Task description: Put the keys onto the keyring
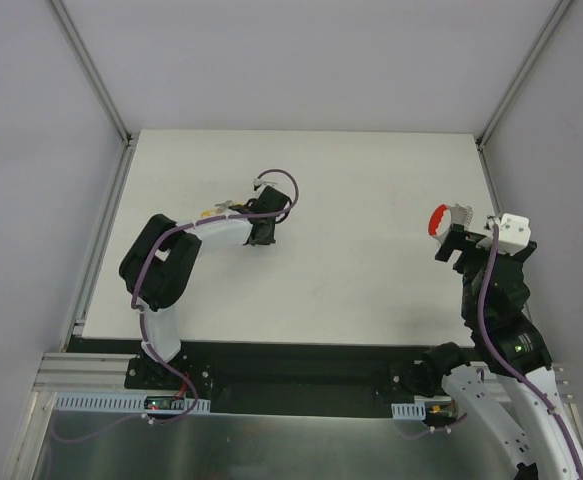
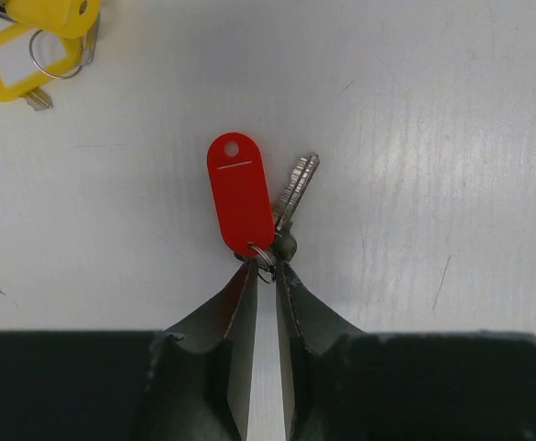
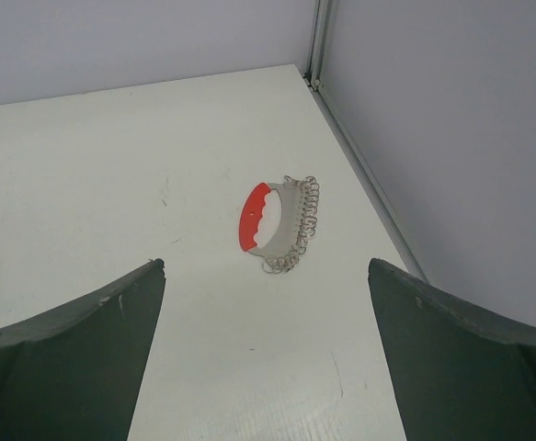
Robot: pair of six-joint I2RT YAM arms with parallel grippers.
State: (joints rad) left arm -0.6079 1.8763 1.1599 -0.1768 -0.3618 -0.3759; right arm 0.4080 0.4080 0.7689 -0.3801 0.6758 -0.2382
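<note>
Red-and-silver keyring (image 3: 277, 225) beyond right end effector (image 3: 266, 271)

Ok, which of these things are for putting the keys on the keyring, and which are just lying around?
For the job:
- red-tagged key, pinched at its ring by the left claw
- yellow-tagged keys
- red-and-metal keyring, ahead of the open right claw

Just there:
- white table
- grey enclosure walls
- nothing else loose shows
</note>
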